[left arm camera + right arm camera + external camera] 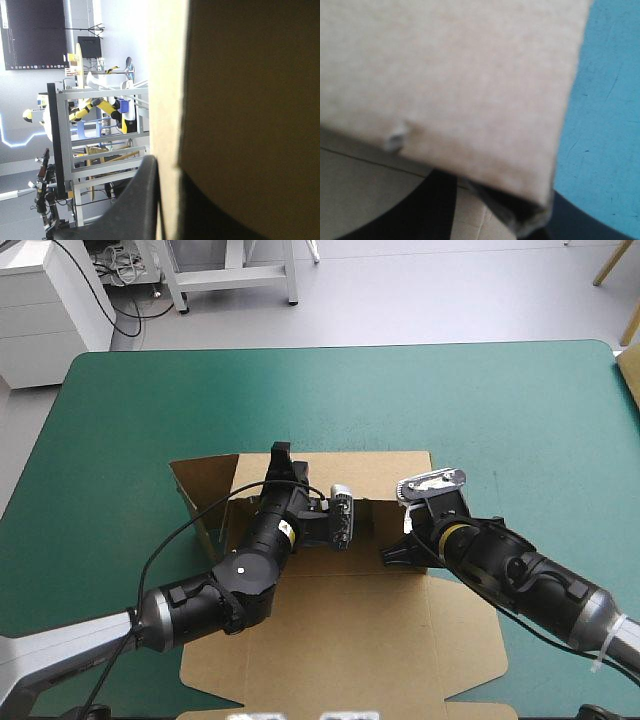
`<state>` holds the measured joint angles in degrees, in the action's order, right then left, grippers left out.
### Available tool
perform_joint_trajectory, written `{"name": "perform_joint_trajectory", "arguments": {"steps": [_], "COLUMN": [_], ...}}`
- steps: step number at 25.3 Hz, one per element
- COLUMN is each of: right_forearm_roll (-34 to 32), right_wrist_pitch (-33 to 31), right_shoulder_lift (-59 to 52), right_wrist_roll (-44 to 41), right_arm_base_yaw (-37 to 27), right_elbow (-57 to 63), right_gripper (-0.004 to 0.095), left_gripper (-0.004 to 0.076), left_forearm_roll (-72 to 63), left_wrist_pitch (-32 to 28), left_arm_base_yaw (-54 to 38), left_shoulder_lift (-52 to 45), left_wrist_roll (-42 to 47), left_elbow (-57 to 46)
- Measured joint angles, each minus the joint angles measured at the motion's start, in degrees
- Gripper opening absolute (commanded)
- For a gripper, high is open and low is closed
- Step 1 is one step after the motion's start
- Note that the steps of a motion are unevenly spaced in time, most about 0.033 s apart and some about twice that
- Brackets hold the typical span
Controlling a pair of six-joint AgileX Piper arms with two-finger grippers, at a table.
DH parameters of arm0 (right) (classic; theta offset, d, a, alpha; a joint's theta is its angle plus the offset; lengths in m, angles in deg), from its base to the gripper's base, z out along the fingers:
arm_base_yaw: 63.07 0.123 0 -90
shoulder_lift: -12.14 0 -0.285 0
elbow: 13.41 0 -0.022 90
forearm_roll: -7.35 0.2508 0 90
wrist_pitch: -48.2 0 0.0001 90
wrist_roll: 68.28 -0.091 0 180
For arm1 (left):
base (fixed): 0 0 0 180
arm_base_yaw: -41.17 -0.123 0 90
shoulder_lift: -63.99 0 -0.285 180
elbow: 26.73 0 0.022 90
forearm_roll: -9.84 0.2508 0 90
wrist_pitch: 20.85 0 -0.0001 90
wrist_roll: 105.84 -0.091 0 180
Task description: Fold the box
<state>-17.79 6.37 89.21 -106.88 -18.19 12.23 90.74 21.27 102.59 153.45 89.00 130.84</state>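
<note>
Box lies mid-table on the teal-green cover, brown lid flat toward the near edge, far walls raised. Left gripper pinches the rear wall; right gripper clamps a folded wall corner.

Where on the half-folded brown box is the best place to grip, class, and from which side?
Pinch the box by the top edge of its raised far wall, coming from the near side over the flat lid. It stands upright with a thin free edge, where the left hand grips.
</note>
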Motion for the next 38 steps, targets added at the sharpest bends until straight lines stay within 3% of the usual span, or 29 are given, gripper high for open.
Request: {"name": "perform_joint_trajectory", "arguments": {"steps": [3, 10, 18, 20, 25, 30, 34, 38], "right_forearm_roll": [-1.4, -2.1, -4.1, -4.7, -6.0, -2.3, -1.2, 2.1], "right_wrist_pitch": [0.2, 1.5, 4.2, 5.1, 6.8, 8.5, 8.9, 4.5], "right_shoulder_lift": [0.0, 0.0, 0.5, 0.8, 0.9, 1.6, 1.6, 2.0], "right_wrist_roll": [-1.2, -2.7, -5.5, -6.0, -7.9, -3.8, -1.6, 2.7], "right_arm_base_yaw": [0.0, -0.2, -0.5, -0.5, -1.3, -8.6, -10.6, -10.9], "right_elbow": [0.5, 0.9, 1.1, 1.1, 1.1, 1.1, 1.1, -1.8], "right_gripper": [-0.0017, -0.002, -0.002, -0.002, -0.002, -0.002, -0.0021, -0.0021], "left_gripper": [-0.0008, 0.0006, 0.0293, 0.0326, 0.0327, 0.0327, 0.0327, 0.0327], "left_forearm_roll": [0.0, -0.3, -1.6, -1.6, -1.7, -1.9, -1.9, -2.5], "left_wrist_pitch": [0.1, 0.7, 0.8, 1.0, 6.6, 10.4, 11.3, 11.2], "left_arm_base_yaw": [0.0, 0.0, 0.0, 0.2, 4.7, 17.4, 23.9, 23.8], "left_shoulder_lift": [0.0, 0.0, 0.0, 0.0, 0.0, -3.4, -7.6, -8.7], "left_wrist_roll": [0.0, 0.0, 0.0, 0.0, 0.0, 0.4, 0.4, 0.1], "left_elbow": [0.0, 0.0, -0.1, -0.1, -0.1, -0.1, -0.1, 1.1]}}
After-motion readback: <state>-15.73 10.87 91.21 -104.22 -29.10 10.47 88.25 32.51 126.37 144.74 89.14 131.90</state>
